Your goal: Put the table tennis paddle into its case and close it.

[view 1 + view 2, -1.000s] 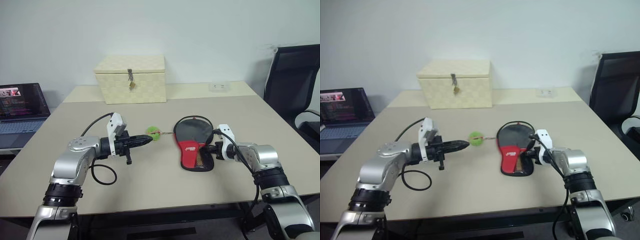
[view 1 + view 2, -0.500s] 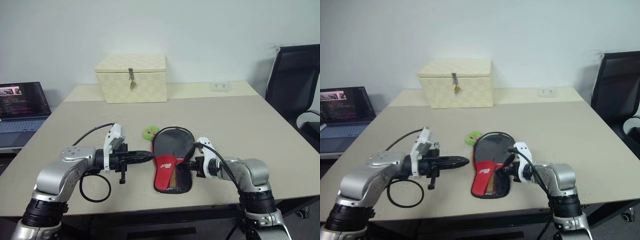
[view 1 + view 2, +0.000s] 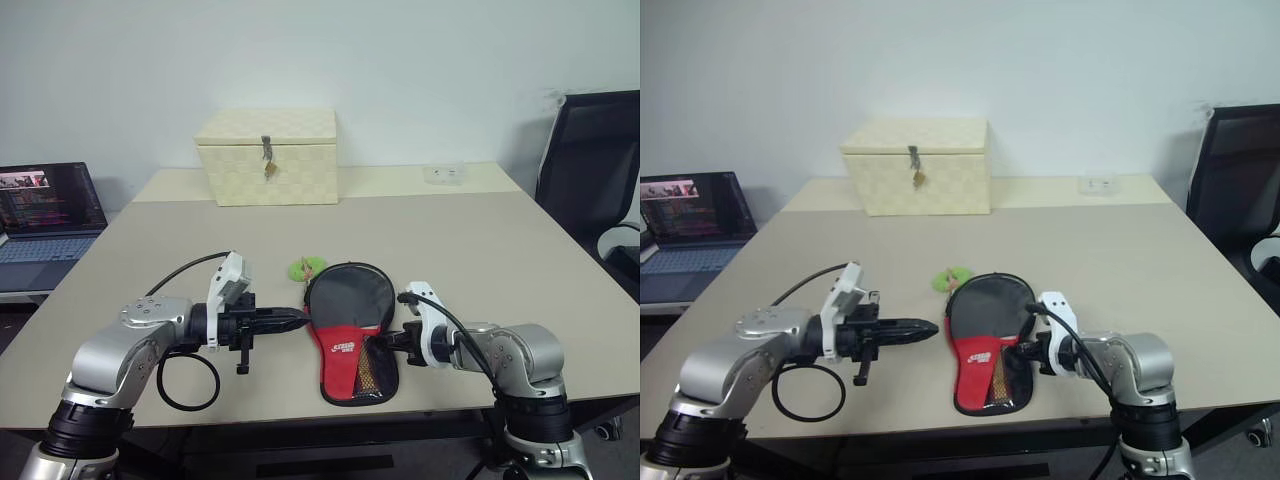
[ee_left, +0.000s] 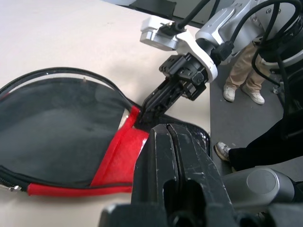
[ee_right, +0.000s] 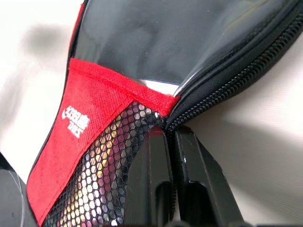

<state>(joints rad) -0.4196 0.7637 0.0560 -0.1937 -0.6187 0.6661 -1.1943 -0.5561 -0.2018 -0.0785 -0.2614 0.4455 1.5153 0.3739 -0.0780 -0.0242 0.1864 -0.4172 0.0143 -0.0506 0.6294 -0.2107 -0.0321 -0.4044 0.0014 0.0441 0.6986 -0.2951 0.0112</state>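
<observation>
Head-camera view: my right gripper [image 3: 388, 341], fingers pinched together at the zip edge of the case [image 3: 349, 322], and my closed, empty left gripper [image 3: 297, 319] flank it near the table [image 3: 480, 250] front, round end pointing away from me, long axis front-to-back.

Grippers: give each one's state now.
Left gripper: shut, holding nothing, tips beside the case.
Right gripper: shut on the case's zipper edge.

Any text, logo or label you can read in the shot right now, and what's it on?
White logo on the case's red panel: a brand mark with a line of letters under it, too blurred to read.
Laptop screen: lines of text, too small to read.
Cream box: no lettering.
</observation>
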